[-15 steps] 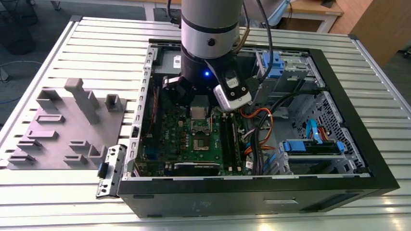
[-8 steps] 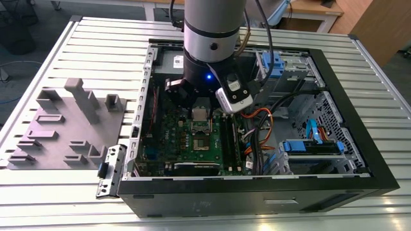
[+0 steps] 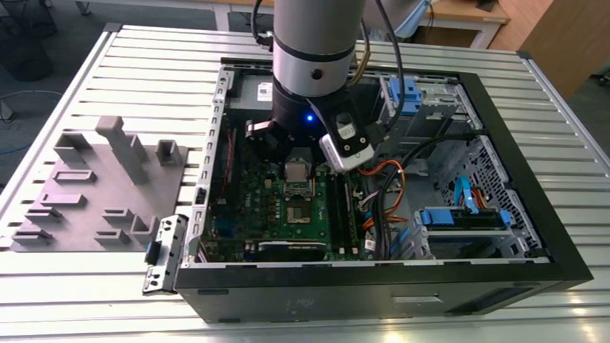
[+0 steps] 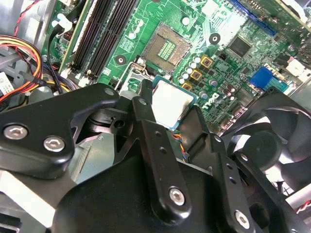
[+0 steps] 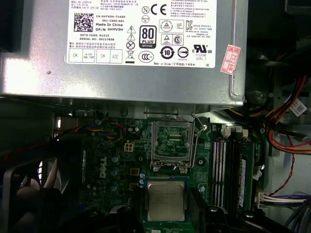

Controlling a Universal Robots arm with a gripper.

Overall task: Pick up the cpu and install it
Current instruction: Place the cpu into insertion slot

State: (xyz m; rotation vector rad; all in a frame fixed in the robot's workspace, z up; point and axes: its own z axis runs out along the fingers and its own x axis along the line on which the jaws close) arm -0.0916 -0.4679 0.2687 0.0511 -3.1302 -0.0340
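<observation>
The gripper [image 4: 171, 110] has its two black fingers [image 4: 144, 104] clamped on opposite edges of the cpu [image 4: 170, 103], whose silver-grey top faces up and lies roughly level with the green motherboard [image 4: 228, 29] below it. In the second wrist view the cpu [image 5: 165, 199] sits just beside the open socket [image 5: 173, 140], not over it. The socket's [image 4: 165, 48] metal frame is folded back and its contact field is bare. The cpu seems to hang clear of the board, though the fingers hide its underside, so contact cannot be ruled out. The memory slots [image 5: 219, 167] run along one side of the socket, a black fan [image 4: 272, 145] sits by the opposite edge of the board, and the grey power supply [image 5: 121, 48] lies beyond the socket. In the exterior view the arm [image 3: 310, 50] reaches down into the open computer case [image 3: 519, 168], which stands on the slatted table [image 3: 76, 293]. A grey tray [image 3: 96, 193] lies along the table's edge on the exterior view's left.
</observation>
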